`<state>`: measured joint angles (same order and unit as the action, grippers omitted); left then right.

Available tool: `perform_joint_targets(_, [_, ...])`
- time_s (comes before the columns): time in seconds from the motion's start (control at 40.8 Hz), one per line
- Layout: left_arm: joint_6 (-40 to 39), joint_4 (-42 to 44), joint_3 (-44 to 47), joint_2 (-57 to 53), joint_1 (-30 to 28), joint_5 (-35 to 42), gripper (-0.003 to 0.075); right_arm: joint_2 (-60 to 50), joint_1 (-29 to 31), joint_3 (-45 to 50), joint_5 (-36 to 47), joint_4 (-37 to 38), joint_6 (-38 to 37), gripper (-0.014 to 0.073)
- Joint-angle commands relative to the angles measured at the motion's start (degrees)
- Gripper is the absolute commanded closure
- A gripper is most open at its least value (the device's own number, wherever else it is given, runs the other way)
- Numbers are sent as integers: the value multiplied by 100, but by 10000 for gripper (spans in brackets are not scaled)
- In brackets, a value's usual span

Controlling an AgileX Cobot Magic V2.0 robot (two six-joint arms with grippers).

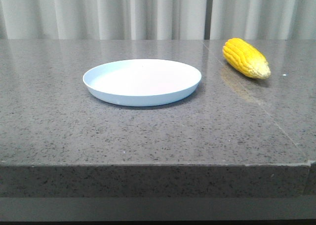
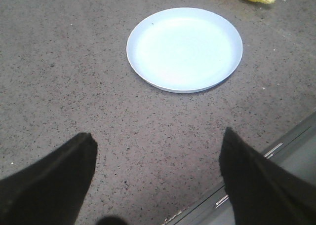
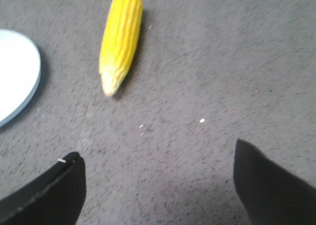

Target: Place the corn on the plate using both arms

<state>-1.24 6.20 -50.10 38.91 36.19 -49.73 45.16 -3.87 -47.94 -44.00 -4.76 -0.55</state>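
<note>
Bright yellow corn cob [image 1: 245, 57] with pale tapered tip lies on the speckled grey stone table [image 1: 148, 131], right of and apart from the round pale blue-white plate [image 1: 141, 81] | left gripper [image 2: 157, 173] spread wide, holding nothing, above the table short of the plate | right gripper [image 3: 158, 185] likewise spread, empty, short of the cob
</note>
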Motion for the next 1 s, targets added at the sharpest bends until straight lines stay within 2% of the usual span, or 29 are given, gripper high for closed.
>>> perform_joint_targets(0.0, [-55, 19, -153, -2, 37, 434, 210, 552, -279, -684, -205, -38, 130, -38])
perform_joint_targets(0.196, [-55, 19, -153, -2, 37, 434, 210, 1840, -727, -1772, -820, -33, 160, -38])
perform_joint_targets(0.539, [-55, 19, -153, -2, 37, 434, 210, 4248, -750, -4030, -2113, 239, -329, -38])
perform_joint_targets(0.98, [-55, 19, -153, -2, 37, 434, 210, 6225, -750, -6224, -2397, 382, -757, -38])
